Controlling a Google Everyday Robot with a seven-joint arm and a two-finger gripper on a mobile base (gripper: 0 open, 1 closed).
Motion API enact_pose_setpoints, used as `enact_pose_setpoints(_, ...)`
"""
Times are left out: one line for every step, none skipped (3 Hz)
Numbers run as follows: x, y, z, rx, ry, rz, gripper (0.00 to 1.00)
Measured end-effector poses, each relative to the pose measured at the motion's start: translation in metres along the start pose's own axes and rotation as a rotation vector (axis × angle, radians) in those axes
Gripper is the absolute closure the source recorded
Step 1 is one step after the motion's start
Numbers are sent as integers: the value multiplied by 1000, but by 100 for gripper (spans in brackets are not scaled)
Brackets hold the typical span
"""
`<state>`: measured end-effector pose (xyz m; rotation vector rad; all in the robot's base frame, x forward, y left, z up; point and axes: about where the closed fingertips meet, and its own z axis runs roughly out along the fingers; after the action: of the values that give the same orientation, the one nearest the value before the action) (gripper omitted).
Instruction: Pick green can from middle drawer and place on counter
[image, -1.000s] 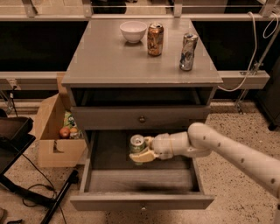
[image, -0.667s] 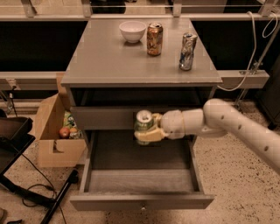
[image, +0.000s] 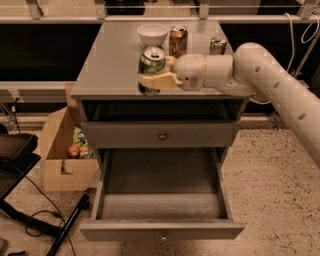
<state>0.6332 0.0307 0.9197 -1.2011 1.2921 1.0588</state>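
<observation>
Gripper (image: 159, 80) is clamped on the can (image: 151, 61), fingers round its lower half. The can is upright and sits over the front part of the counter (image: 107, 62), approx. at the front edge. Can't tell whether its base touches the top yet; it looks just above.

Step in hand, I'd say: the put-down.
- Bring the can a bit further in from the edge first, since a can set on the lip could tip off.
- Lower it straight and keep it vertical.
- Let go only once the base sits flat.
- Then back the fingers off level, w/o dragging the can along.

Around it:
- A bowl (image: 153, 34) and an orange can (image: 178, 40) stand at the back, near behind the green one, so don't push in too far.
- A silver can (image: 218, 46) stands back right, just beside the arm (image: 280, 80). A sideways swing on the way out could knock it.
- The middle drawer (image: 161, 231) is pulled out below and nothing shows inside.
- The top drawer (image: 161, 134) is shut.
- A cardboard box (image: 60, 160) w/ some odds sits on the floor by the cabinet, well out of the way.
</observation>
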Motion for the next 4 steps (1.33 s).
enact_pose_setpoints(-23,-46,50,45,-4,27,100)
enact_pose_setpoints(-18,-82,104,125,71,49,100)
enact_pose_setpoints(24,-112,144,213,170,96,100)
enact_pose_setpoints(67,-127,160,278,218,145,100)
